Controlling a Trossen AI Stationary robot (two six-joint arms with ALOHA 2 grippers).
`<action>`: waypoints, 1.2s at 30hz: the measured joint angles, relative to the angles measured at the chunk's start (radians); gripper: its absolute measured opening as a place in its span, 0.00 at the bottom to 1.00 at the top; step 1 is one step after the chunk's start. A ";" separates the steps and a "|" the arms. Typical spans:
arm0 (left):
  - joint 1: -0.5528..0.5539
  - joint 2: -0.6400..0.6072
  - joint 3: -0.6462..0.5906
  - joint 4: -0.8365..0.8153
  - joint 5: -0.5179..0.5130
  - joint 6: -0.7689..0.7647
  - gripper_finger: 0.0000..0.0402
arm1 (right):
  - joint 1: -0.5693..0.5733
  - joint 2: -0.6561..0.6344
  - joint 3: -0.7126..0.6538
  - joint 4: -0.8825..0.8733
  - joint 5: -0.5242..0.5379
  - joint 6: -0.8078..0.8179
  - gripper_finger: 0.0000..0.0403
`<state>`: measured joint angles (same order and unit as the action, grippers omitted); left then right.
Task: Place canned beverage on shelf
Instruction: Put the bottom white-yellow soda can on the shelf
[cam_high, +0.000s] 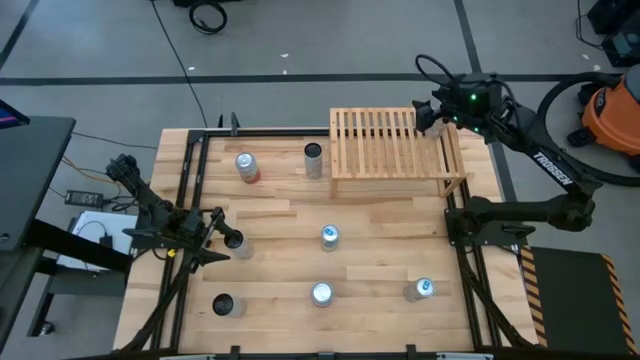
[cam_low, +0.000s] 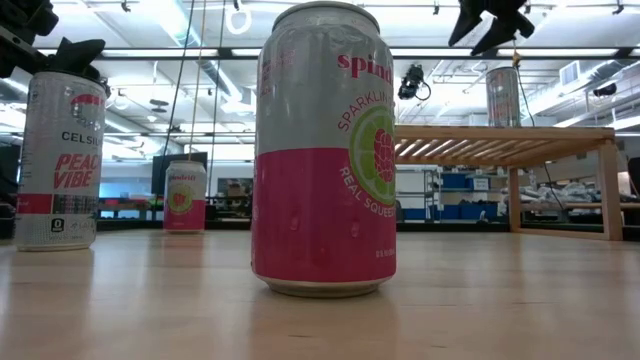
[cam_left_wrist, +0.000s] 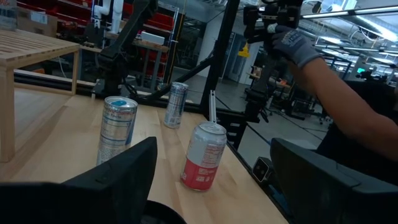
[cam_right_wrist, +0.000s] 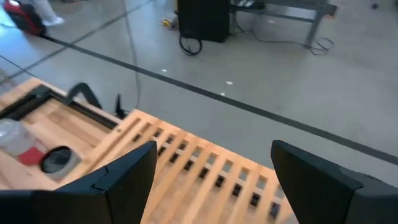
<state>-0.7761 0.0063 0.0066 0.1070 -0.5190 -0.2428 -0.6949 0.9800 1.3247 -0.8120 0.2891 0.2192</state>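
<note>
High view: shelf (cam_high: 395, 150) sits at far edge of tabletop (cam_high: 280, 270), twd right side. Right gripper (cam_high: 422, 118) hangs over shelf's far right corner. Right wrist view: fingers (cam_right_wrist: 124, 168) spread wide, nothing betw. them, only slats below. Low view: one tall can (cam_low: 503, 97) stands upright on shelf top, directly under right gripper, gap betw. can and fingers, so not held.

Left gripper (cam_high: 220, 240) low at left side of tabletop, well apart from shelf. Left wrist view: fingers (cam_left_wrist: 124, 168) also spread wide, not clamped on anything. Dark-topped can (cam_high: 234, 243) just beside fingertips; touching or not, can't tell.

Other cans on tabletop, all upright: red-and-white can (cam_high: 245, 167) and dark-lidded can (cam_high: 314, 158) near shelf's left end, silver can (cam_high: 329, 237) mid-tabletop, pink can (cam_high: 321, 294) at near edge, filling the low view, blue-topped can (cam_high: 421, 290) near right, peach can (cam_high: 224, 305) near left.

Left wrist view, beyond tabletop: person's gloved hand (cam_left_wrist: 292, 46) raised by a dark stand.
</note>
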 joint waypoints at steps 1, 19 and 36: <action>0.000 0.000 0.000 0.000 0.000 0.001 0.79 | 0.000 -0.002 0.000 -0.014 0.016 0.009 0.81; 0.000 0.000 0.000 0.000 0.000 0.001 0.79 | 0.000 -0.049 0.000 -0.173 0.210 0.140 0.81; 0.000 0.000 0.000 0.000 0.000 0.000 0.79 | -0.001 -0.011 0.000 -0.252 0.300 0.331 0.81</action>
<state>-0.7762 0.0059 0.0067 0.1070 -0.5194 -0.2426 -0.6961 0.9694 1.3247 -1.0640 0.5888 0.5499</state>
